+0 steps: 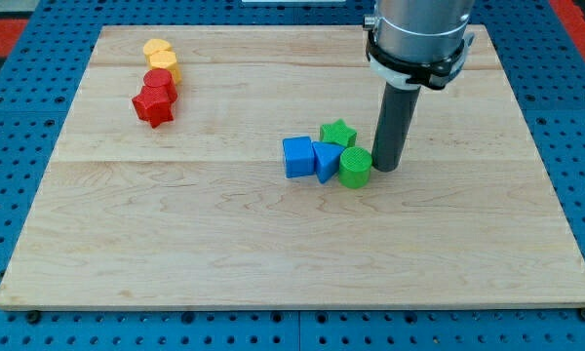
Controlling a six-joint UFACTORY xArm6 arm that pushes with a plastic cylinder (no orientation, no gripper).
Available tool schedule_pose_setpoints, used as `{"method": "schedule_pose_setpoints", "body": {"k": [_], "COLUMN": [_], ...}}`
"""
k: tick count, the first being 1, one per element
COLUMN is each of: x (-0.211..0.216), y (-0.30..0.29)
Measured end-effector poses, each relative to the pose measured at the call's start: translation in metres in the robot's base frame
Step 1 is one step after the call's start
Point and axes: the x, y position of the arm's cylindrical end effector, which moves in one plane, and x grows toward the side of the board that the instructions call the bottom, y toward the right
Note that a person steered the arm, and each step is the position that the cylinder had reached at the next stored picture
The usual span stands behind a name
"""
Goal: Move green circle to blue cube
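Observation:
The green circle (355, 167) stands near the board's middle, touching a blue triangular block (326, 159) on its left. The blue cube (297, 156) sits just left of that triangular block. A green star (338, 134) lies right behind the green circle. My tip (384, 166) is down on the board, right against the green circle's right side.
At the view's top left, a yellow heart (161, 55), a red circle (160, 83) and a red star (152, 106) stand in a close column. The wooden board (273, 244) lies on a blue pegboard surface (0, 175).

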Motion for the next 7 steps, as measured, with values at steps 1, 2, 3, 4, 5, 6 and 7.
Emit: {"method": "schedule_pose_setpoints", "body": {"k": [1,2,3,4,5,6,7], "x": [0.009,0.007,0.012,0.02,0.03,0.04,0.04], "y": [-0.009,0.006,-0.005,-0.022,-0.04,-0.049,-0.067]}}
